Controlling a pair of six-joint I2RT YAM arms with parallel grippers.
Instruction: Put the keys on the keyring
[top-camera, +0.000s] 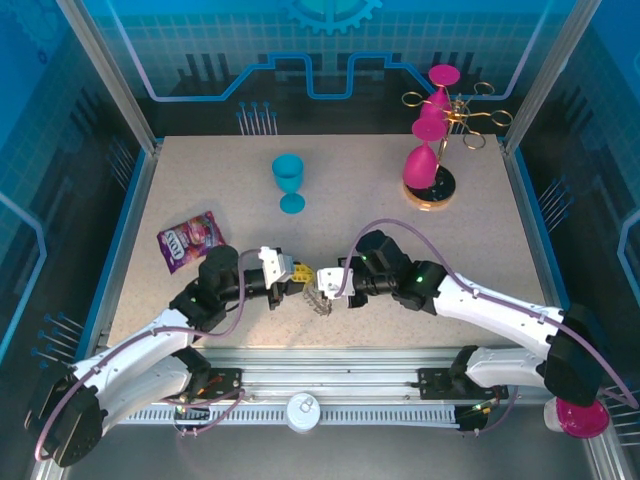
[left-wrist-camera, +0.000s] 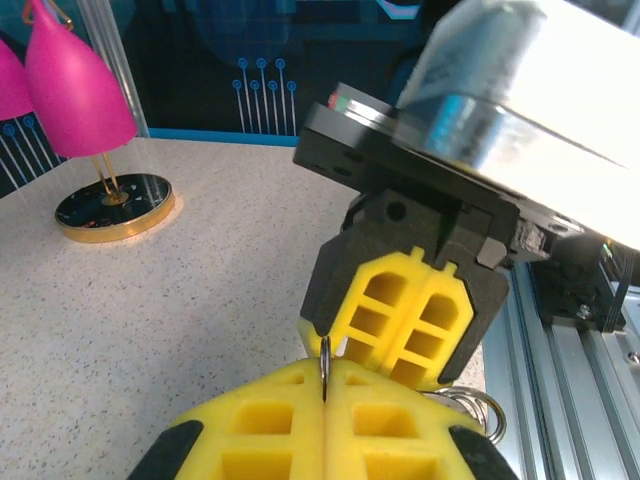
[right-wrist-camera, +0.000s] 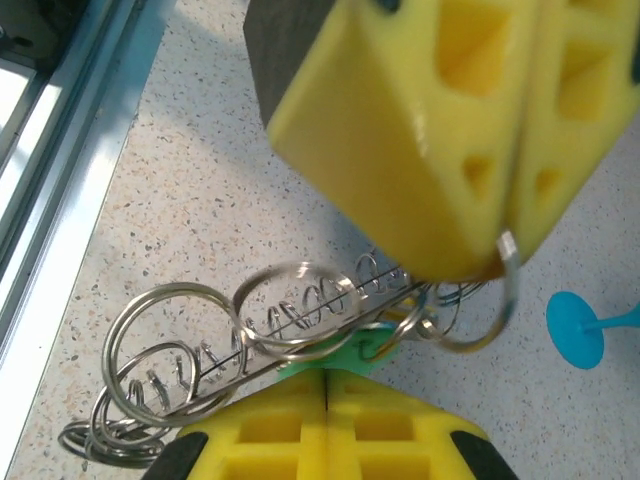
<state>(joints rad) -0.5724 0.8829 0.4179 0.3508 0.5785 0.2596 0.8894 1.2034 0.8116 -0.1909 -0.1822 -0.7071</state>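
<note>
Keys (top-camera: 318, 300) hang in a small metal tangle between the two arms, low over the table (top-camera: 450, 250) near its front edge. Seen from above, the left gripper (top-camera: 293, 270) and the right gripper (top-camera: 330, 283) meet nose to nose over the bunch, both pressed together. At this height I can't tell key from ring. The blue goblet (top-camera: 289, 180) stands well apart behind them, so it is in no danger.

From the left wrist, that arm's yellow fingers (left-wrist-camera: 270, 420) are closed on the edge of a thin metal loop, which I take to be the keyring (left-wrist-camera: 324, 368). The right gripper's pads face them from just beyond, nearly touching. A wire that thin could swivel or slide between soft pads if the other arm tugs sideways. With the noses this close, any small move could also knock one against the other.

From the right wrist, its own fingers (right-wrist-camera: 260, 440) are shut with the green tag (right-wrist-camera: 335, 355) at their tips. It seems to pinch the keys by that tag, though the contact itself is hidden. Several rings (right-wrist-camera: 160, 345) and a springy coil of wire (right-wrist-camera: 300, 310) overlap between the two grips. My worry is a snag: a key catching on the wrong loop, or a pull dragging the whole bunch out of one grip and onto the table.
</note>
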